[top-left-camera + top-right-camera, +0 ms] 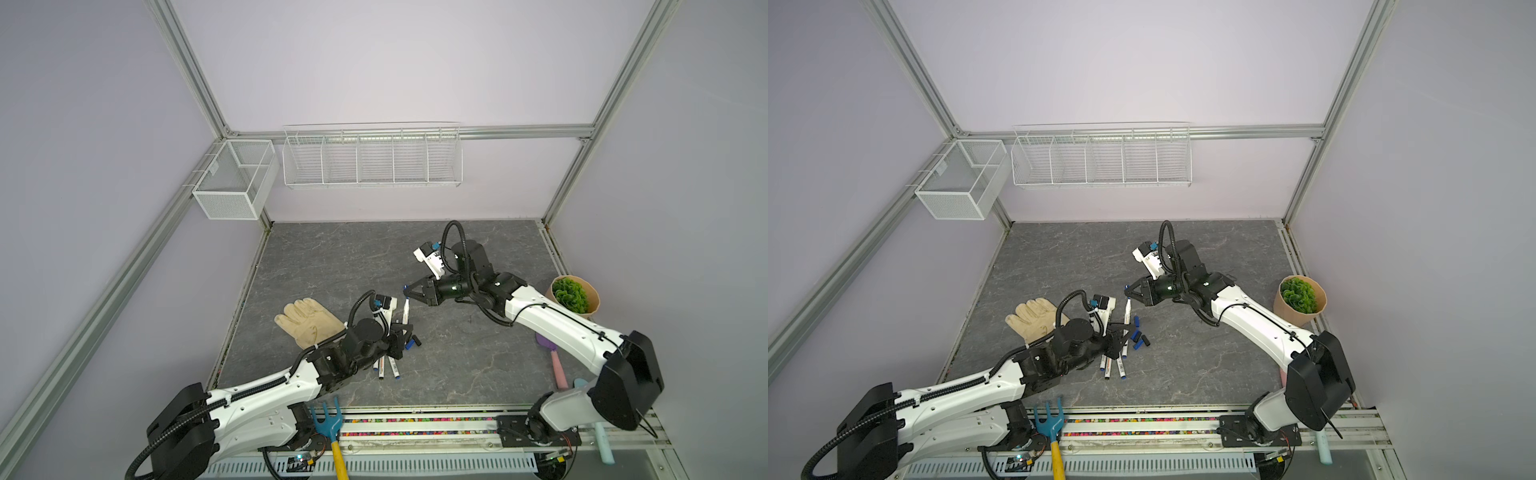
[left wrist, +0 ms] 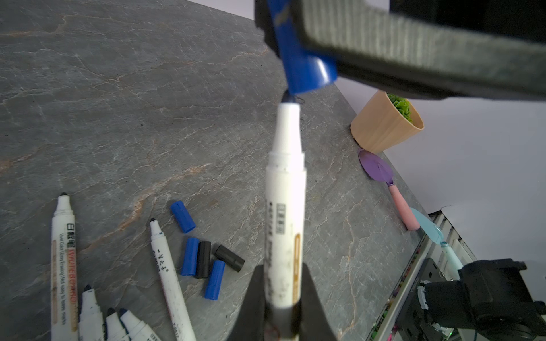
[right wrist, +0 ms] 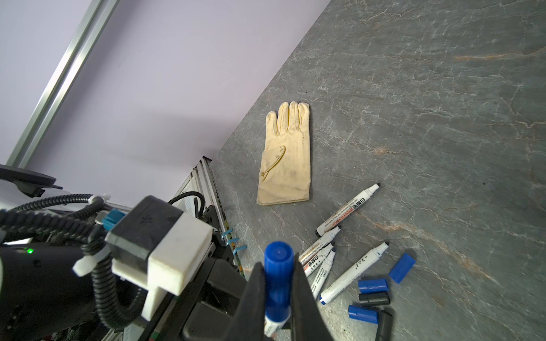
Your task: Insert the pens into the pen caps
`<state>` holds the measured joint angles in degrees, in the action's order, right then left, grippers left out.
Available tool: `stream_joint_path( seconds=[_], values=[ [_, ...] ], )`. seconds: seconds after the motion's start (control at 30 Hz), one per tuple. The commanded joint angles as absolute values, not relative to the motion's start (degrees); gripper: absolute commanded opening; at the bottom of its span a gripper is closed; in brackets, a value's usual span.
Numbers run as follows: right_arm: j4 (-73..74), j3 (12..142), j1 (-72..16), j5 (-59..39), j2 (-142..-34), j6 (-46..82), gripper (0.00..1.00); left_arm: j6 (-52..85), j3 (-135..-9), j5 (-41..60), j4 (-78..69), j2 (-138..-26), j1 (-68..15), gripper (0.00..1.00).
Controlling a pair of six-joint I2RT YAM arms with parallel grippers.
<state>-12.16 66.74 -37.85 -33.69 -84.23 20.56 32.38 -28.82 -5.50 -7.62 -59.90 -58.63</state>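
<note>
My left gripper [image 2: 283, 267] [image 1: 401, 334] is shut on the lower barrel of a white pen [image 2: 285, 206] [image 1: 406, 309], which points up and away. My right gripper [image 3: 277, 264] [image 1: 408, 291] is shut on a blue pen cap [image 3: 277, 271] [image 2: 304, 73]. The pen's tip sits right at the cap's open mouth, and a short white stretch of the barrel [image 3: 273, 323] shows below the cap. Several uncapped pens [image 2: 63, 259] [image 3: 348, 209] [image 1: 1113, 365] lie fanned on the grey table. Beside them lie several loose caps, three blue [image 2: 183, 216] and two black [image 2: 229, 257] [image 3: 374, 298].
A cream glove [image 1: 307, 322] [image 3: 286, 156] lies left of the pens. A potted plant [image 1: 575, 297] [image 2: 384, 124] stands at the right edge, a purple trowel [image 2: 378, 168] near it. A blue garden fork [image 1: 330, 424] rests on the front rail. Wire baskets [image 1: 372, 156] hang on the back wall.
</note>
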Motion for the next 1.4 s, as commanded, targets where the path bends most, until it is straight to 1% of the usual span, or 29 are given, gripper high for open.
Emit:
stream_joint_path(
  seconds=[0.0,0.57,1.37],
  values=[
    [-12.2,66.8,-37.6,-32.9,-84.2,19.5,0.08,31.4,-30.0,-5.4,-8.7,-60.1,-58.8,0.00],
    [-11.8,68.8,-37.6,-33.1,-85.8,19.8,0.07,31.5,-30.0,-5.2,-8.8,-60.2,-58.9,0.00],
    [-14.3,65.4,-39.4,-32.9,-84.2,18.2,0.08,31.7,-29.6,-6.7,-10.2,-58.9,-58.8,0.00]
  ],
)
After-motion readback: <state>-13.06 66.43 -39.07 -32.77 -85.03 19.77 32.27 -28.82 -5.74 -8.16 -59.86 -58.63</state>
